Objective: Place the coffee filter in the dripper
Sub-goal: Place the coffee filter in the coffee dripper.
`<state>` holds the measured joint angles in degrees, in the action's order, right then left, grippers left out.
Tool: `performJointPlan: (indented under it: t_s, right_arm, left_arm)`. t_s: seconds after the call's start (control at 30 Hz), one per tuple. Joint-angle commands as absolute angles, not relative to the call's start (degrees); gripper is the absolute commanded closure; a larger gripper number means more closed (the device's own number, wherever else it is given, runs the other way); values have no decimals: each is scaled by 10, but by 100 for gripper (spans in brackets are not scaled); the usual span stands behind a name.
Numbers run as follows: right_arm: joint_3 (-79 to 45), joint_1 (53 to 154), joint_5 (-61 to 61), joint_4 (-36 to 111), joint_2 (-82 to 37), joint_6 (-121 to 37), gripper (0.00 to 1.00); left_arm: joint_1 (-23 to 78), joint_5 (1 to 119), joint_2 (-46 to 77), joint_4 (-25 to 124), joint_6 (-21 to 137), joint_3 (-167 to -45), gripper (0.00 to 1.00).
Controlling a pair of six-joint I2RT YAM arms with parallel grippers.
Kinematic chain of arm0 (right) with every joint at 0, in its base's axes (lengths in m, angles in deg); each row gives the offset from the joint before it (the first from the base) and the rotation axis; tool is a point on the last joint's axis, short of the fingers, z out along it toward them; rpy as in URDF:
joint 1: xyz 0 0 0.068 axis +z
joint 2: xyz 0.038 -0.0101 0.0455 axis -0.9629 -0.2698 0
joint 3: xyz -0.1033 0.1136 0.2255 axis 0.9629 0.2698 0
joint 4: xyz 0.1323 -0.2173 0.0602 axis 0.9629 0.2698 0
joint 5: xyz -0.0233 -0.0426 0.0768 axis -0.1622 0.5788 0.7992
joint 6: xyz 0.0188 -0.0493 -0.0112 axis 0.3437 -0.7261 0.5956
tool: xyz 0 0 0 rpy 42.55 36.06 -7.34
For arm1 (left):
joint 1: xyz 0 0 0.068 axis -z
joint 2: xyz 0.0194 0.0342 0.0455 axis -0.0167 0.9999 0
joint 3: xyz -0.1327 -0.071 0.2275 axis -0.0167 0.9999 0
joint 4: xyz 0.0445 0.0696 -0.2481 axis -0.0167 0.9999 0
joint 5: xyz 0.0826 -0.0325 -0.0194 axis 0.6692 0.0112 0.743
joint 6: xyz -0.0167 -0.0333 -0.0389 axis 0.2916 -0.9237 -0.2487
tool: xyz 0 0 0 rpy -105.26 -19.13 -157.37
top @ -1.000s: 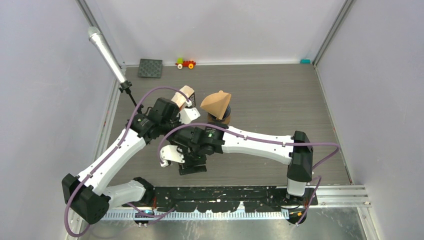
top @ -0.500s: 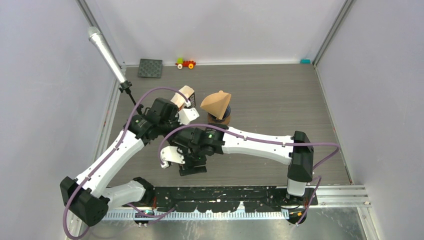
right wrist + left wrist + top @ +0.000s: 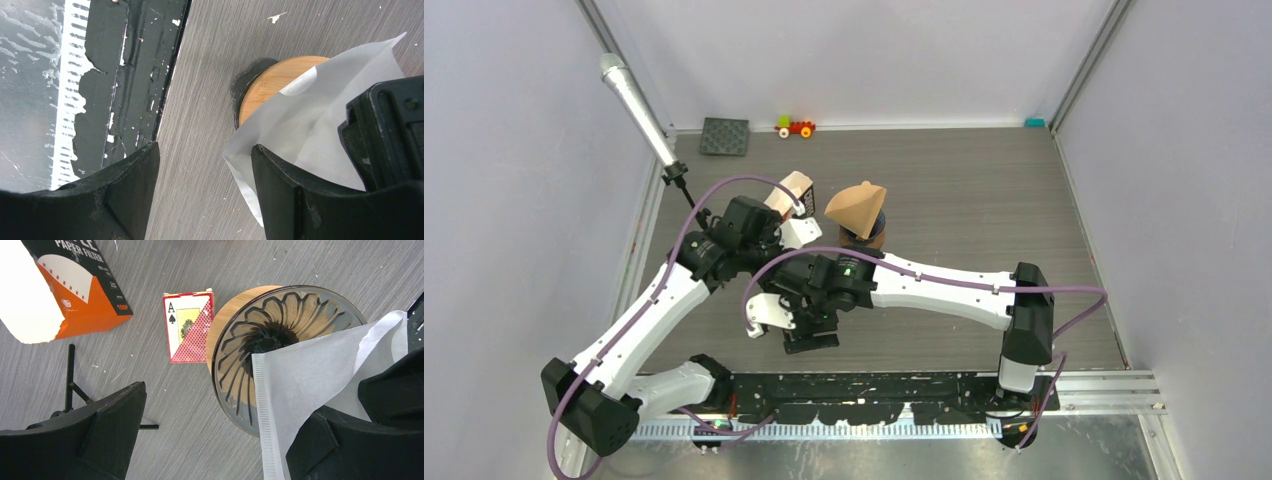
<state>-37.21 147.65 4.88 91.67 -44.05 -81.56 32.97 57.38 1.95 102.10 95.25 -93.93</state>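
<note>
The dripper is a ribbed glass cone in a wooden collar, standing on the table. The coffee filter is held up above it, between the fingers of my two grippers. From above, the filter is hidden under my arms. My left gripper hovers over the dripper, open wide, and the filter's edge runs beside its right finger. My right gripper is open over bare table. The filter and dripper lie beyond its right finger.
An orange and white paper-filter box and a pack of playing cards lie left of the dripper. A microphone on a stand leans at the far left. A dark mat and a toy car sit by the back wall.
The left arm's elbow has shifted slightly toward the near left. Both grippers and the filter stay almost where they were.
</note>
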Motion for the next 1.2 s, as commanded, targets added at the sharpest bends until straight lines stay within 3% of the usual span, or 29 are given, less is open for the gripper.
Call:
performJointPlan:
  t_s: [0.0,0.27,0.67,1.17]
  right_arm:
    - [-386,1449,-9,904,-428,-798,27]
    - [-413,1448,-29,920,-417,-798,26]
    - [-446,1448,-48,941,-430,-808,24]
    - [-496,1448,-94,972,-435,-820,23]
  left_arm:
    - [339,471,-3,1072,952,-963,0]
    - [340,497,-7,1038,943,-967,0]
    - [340,444,-11,1071,990,-967,0]
    - [340,515,-10,1050,989,-956,0]
